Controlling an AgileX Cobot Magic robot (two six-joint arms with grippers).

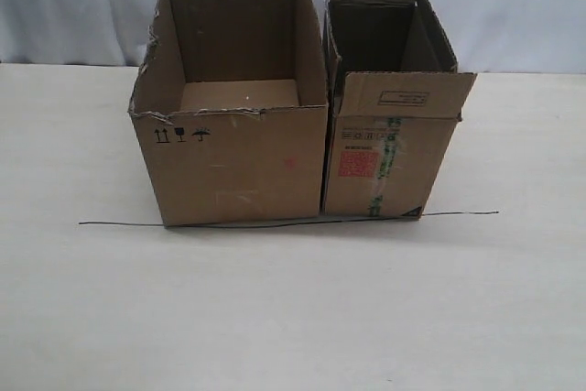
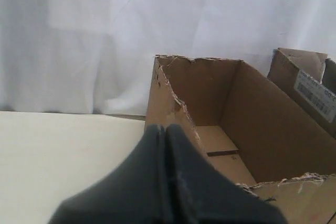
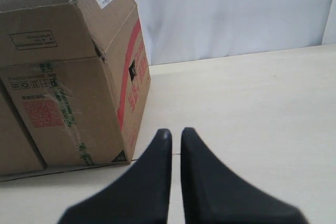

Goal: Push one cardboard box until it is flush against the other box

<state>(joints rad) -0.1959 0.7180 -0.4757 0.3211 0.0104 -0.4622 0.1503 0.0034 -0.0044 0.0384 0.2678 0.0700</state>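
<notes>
The wide cardboard box (image 1: 229, 148) with the ragged rim stands open on the table, arrow and umbrella symbols on its front. The other box (image 1: 389, 148), narrower with a red-orange label and green tape, stands right beside it; their facing walls look to be touching. Neither gripper shows in the exterior view. In the left wrist view my left gripper (image 2: 164, 129) is shut and empty, just outside the wide box's (image 2: 273, 129) torn corner. In the right wrist view my right gripper (image 3: 176, 132) is slightly open and empty over the table, off the other box's (image 3: 68, 93) outer side.
A thin black line (image 1: 275, 223) runs across the pale table (image 1: 293, 318) along both boxes' front bottom edges. A white curtain (image 1: 82, 6) hangs behind. Bare tabletop lies in front of the boxes and on both outer sides.
</notes>
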